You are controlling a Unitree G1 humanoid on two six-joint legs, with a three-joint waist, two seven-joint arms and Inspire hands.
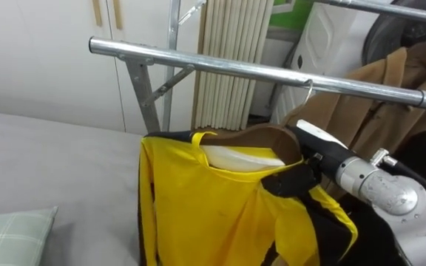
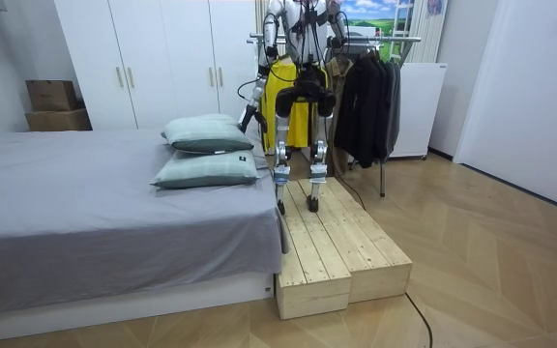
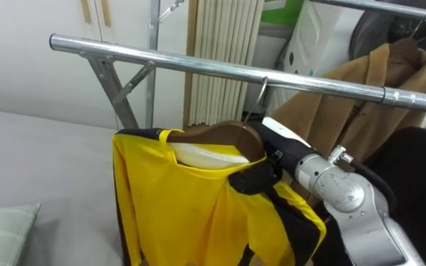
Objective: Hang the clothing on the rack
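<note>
We see a yellow shirt [image 1: 205,214] of smooth, slightly shiny cloth with black trim at the collar and shoulders. It sits on a curved brown wooden hanger [image 1: 261,136], just below a round, polished metal rail [image 1: 220,65] that crosses the scene from left to right. The hanger's thin wire hook [image 1: 307,90] goes up to the lower edge of the rail. We cannot tell if it already rests over the rail.

The right hand [image 1: 322,153], black, on a rounded silver wrist, comes from the right and lies against the right end of the hanger. Its fingers are lost against the black cloth of the shoulder, so we cannot tell how they are set.

To the right on another rail, farther back, hangs a brown coat [image 1: 390,85] of thick matte fabric. Far behind the rail stands a cream ribbed panel [image 1: 231,52]. On the left is the bed [image 1: 58,162] with a flat grey cover, and a pale green checked pillow [image 1: 9,236] lies at its near corner.

In the room view the robot stands upright on a platform of pale wooden planks [image 2: 341,246] beside the bed and faces the rack. Its left hand [image 2: 248,116] hangs low on the room view's left, too small to read its fingers.
</note>
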